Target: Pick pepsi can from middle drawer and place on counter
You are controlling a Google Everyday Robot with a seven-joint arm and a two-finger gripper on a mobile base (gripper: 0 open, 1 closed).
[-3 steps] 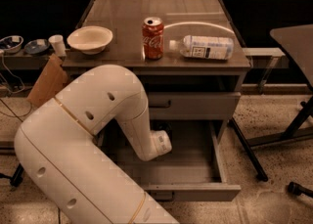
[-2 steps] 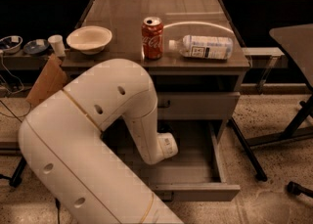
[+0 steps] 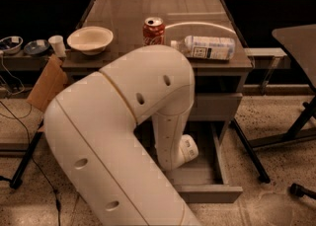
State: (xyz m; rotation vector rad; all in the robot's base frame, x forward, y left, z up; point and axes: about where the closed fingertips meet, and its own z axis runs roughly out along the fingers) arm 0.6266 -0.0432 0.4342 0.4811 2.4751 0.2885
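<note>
The middle drawer (image 3: 210,192) of the grey cabinet stands pulled open at the bottom. My white arm (image 3: 148,101) bends down into it, and its wrist joint (image 3: 188,148) sits low inside the drawer. My gripper is hidden behind the arm, somewhere down in the drawer. The pepsi can is hidden from view. The counter (image 3: 128,20) is the cabinet's flat grey-brown top, above the arm.
On the counter stand a red Coca-Cola can (image 3: 153,31), a plastic bottle (image 3: 207,47) lying on its side, and a cream bowl (image 3: 90,39). A closed drawer front (image 3: 215,106) sits above the open one. A dark table (image 3: 301,42) stands to the right, and cables lie to the left.
My arm has swung to the right and its elbow has risen, so it covers more of the open drawer. The wrist has moved right inside the drawer.
</note>
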